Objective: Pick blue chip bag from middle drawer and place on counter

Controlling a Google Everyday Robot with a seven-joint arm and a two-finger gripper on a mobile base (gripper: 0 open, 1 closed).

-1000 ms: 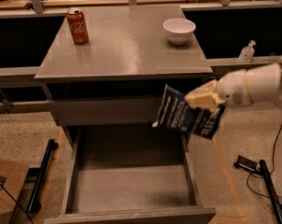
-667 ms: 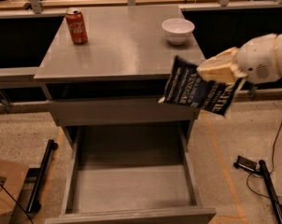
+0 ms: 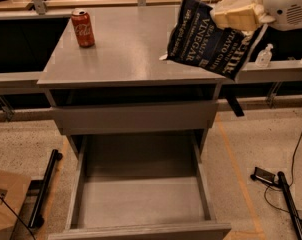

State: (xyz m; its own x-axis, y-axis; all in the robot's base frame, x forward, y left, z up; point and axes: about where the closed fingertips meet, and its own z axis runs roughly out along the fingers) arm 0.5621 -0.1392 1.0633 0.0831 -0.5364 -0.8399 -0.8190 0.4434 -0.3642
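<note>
Grey counter has the blue chip bag hanging over its right edge, higher than 1 s ago. Gripper top right, pinched on bag's top. Middle drawer open, bare. I judge only lowering and release remain.

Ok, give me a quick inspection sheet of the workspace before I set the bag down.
Surface: grey counter, slightly glossy.
Job's things: blue chip bag held tilted over the counter's right edge; middle drawer open, nothing seen inside.
Clutter: red soda can upright, back left of counter.
Grippers: gripper at upper right, shut on the bag's top.
Cables: black cable on floor, right.
Surroundings: bottle on right ledge; cardboard box lower left.
</note>
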